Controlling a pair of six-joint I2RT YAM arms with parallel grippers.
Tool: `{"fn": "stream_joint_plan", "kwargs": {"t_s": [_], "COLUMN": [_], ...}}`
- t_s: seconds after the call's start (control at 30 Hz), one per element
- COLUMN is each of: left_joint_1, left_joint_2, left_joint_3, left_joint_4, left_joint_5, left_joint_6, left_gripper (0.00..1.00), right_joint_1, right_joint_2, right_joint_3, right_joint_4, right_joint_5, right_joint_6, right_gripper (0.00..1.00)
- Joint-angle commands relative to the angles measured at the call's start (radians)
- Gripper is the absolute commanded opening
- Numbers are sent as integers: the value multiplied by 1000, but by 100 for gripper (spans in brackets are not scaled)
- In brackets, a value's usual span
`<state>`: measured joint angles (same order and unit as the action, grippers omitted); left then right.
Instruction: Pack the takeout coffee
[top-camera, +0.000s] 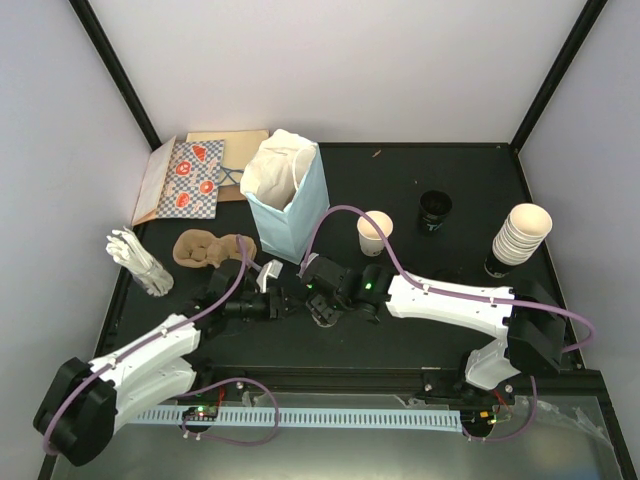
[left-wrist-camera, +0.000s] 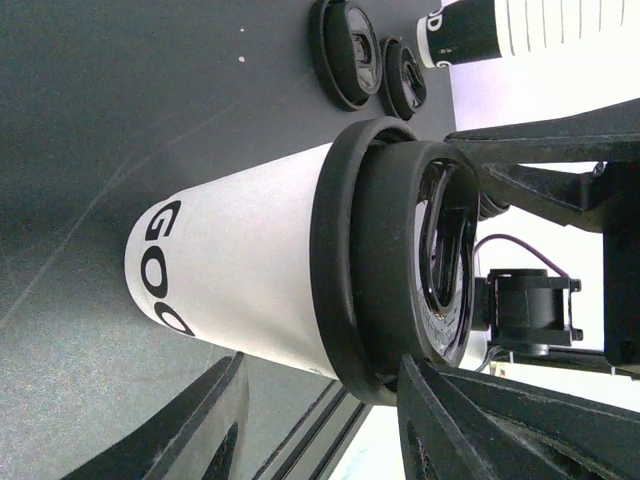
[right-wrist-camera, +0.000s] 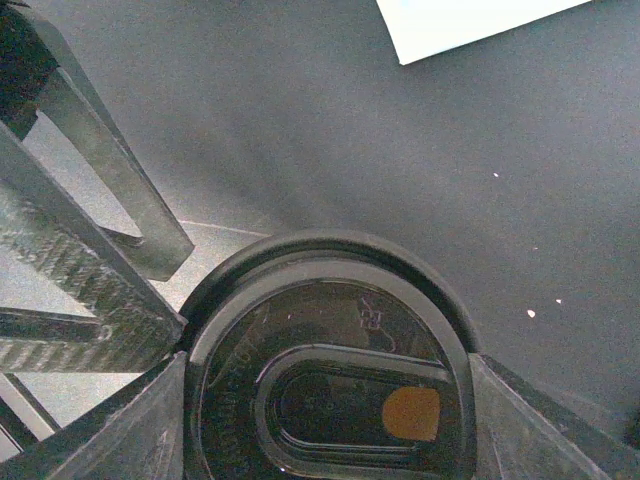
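So the cream-white tapered paper cup with the round black plastic lid (left-wrist-camera: 240, 265) is standing on the black tabletop (top-camera: 450, 170) just in front of the light blue paper bag (top-camera: 290, 205), on the side nearest the arm bases. The right gripper (right-wrist-camera: 325, 405) sits over the top of it, fingers spread wide and snug against both sides of the lid rim, so it's got hold of the cup. The left gripper (top-camera: 290, 300) is in beside the cup wall, and I honestly can't tell if it's squeezing or just close.

Right of the bag there's a second cream paper cup with no lid (top-camera: 375, 233), then a black paper cup, and further right a stack of empty cream cups (top-camera: 522, 232). Left of the bag is a brown cardboard cup carrier (top-camera: 212, 248).

My read is early days. One cup looks capped, I can't see anything in the bag, and the other cream cup needs a lid.
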<state>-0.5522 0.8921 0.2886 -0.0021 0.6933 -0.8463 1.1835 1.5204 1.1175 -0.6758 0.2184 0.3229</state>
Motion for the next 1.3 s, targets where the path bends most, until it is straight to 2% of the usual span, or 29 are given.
{"fn": "stream_joint_plan", "kwargs": {"t_s": [0.0,0.23,0.47,0.77,1.1,1.27], "left_joint_1": [-8,-12,-18,-26,-26,-28], "left_joint_2": [22,65,125,66,-42,-7], "left_joint_3": [-2,-7,-2,14,104,123], "left_joint_4": [57,88,16,-89,-114,-88], "left_joint_5": [20,-3,-52,-148,-116,-93], "left_joint_6": [-18,-31,-1,33,19,3], "left_gripper": [43,43,42,42,43,43], "right_joint_1": [5,5,5,7,6,7], "right_joint_2": [83,80,78,45,36,33], "right_joint_3": [-80,-82,-84,-85,-104,-106], "right_joint_4": [-133,-131,-127,-113,-77,-72], "right_joint_5": [-37,-42,-47,-32,-39,-36], "right_joint_6": [10,9,7,10,3,-2], "right_gripper": [69,69,69,69,69,69]}}
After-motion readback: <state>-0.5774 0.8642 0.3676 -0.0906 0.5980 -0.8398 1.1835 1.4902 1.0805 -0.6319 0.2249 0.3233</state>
